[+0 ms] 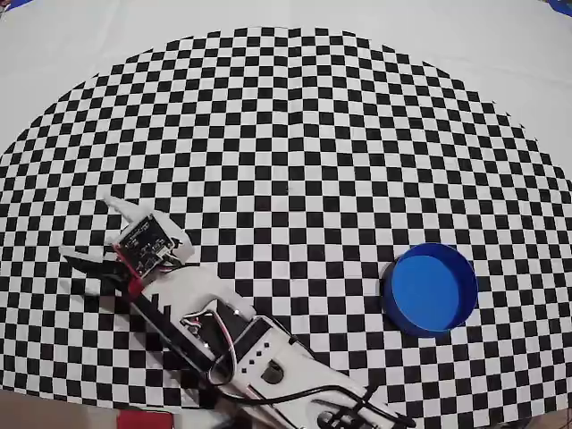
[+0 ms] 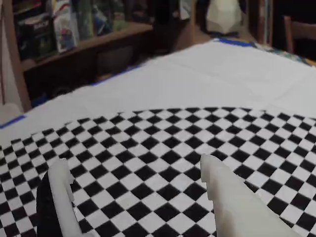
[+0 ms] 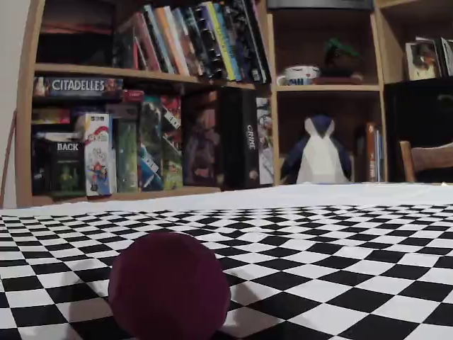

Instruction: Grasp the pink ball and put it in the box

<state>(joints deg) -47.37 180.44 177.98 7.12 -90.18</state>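
Note:
The pink ball (image 3: pixel 168 285) shows only in the fixed view, large and dark magenta, resting on the checkered cloth close to that camera. It does not show in the overhead or wrist views. The box (image 1: pixel 427 284), a round blue container, stands empty at the right of the overhead view. My gripper (image 1: pixel 86 229) hangs over the cloth's left side, far from the box. In the wrist view the gripper (image 2: pixel 133 163) is open, its white fingers (image 2: pixel 61 182) wide apart with only checker squares between them.
The arm's body (image 1: pixel 241 344) stretches from the bottom edge toward the left. Plain white tablecloth (image 1: pixel 447 36) rings the checkered area. Beyond the table stand a bookshelf (image 3: pixel 141 106) with games, a penguin figure (image 3: pixel 320 152) and a chair (image 3: pixel 428 159).

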